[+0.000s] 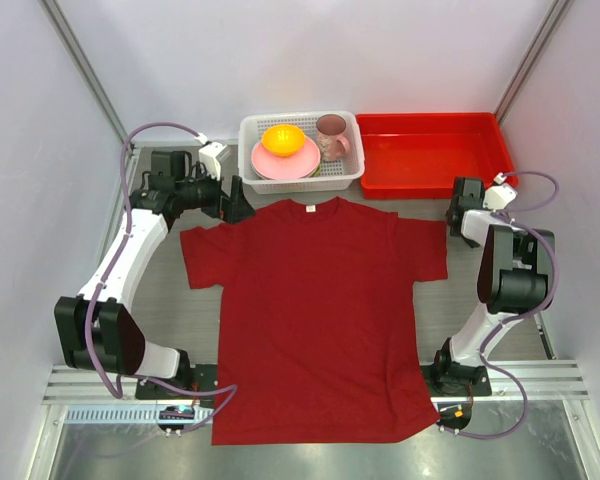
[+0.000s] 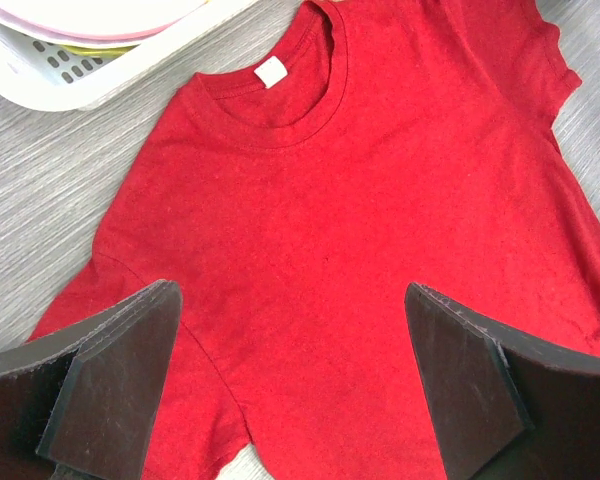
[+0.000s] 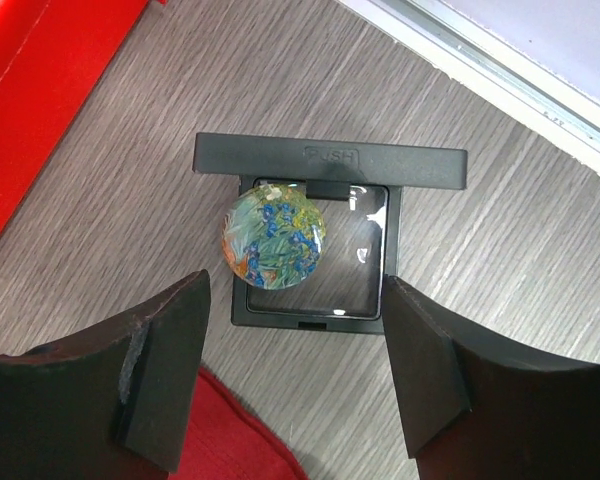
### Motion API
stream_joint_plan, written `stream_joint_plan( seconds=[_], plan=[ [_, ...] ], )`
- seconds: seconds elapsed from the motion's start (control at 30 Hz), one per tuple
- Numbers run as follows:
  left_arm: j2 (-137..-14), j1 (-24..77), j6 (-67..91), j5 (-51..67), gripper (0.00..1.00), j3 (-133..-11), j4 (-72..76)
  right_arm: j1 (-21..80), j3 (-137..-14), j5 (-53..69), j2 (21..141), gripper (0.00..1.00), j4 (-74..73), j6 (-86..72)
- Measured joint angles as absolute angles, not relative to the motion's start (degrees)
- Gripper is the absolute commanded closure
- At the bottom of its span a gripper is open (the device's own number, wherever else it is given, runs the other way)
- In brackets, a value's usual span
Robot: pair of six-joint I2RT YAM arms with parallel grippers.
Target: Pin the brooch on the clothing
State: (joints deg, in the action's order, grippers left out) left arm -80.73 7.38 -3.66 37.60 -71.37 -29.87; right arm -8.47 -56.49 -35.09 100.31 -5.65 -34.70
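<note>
Brooch [image 3: 274, 236], likely light, rigid and slick-domed, is best pinched across its rim off the black case [image 3: 330, 160]; left jaws are seen wide and right jaws part open, nothing held.

Bright, even light, soft shadows; glare on the clear case [image 3: 355, 265].

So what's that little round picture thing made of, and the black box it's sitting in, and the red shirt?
The brooch has a smooth, glossy face over a printed flower picture, so probably glass or resin. The black box looks like matte moulded plastic, embossed PUSH, with a clear shiny film that reflects light. The shirt is a soft matte knit, likely cotton, with a ribbed collar.
</note>
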Motion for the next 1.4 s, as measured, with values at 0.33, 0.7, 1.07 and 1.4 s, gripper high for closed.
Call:
stream_joint_plan(
  seconds=[0.33, 0.7, 1.07, 1.4],
  plan=[
    [-80.8, 7.4, -4.0, 37.6, 0.01, -71.5, -29.9, -8.4, -58.2, -35.5, 104.0, 0.27, -3.9, -34.7],
    [-80.8, 7.4, -5.0, 37.6, 0.02, -71.5, -29.9, -8.4, -60.5, -35.5, 107.0, 0.28, -2.9, -35.0],
    [-81.1, 7.4, -5.2, 37.6, 0.02, -71.5, -29.9, -8.4, -61.3, -35.8, 107.7, 0.46, -3.1, -36.6],
    [-81.4, 7.4, -5.2, 37.6, 0.02, -71.6, -29.8, -8.4, -61.5, -36.1, 107.7, 0.60, -3.4, -37.6]
  ],
)
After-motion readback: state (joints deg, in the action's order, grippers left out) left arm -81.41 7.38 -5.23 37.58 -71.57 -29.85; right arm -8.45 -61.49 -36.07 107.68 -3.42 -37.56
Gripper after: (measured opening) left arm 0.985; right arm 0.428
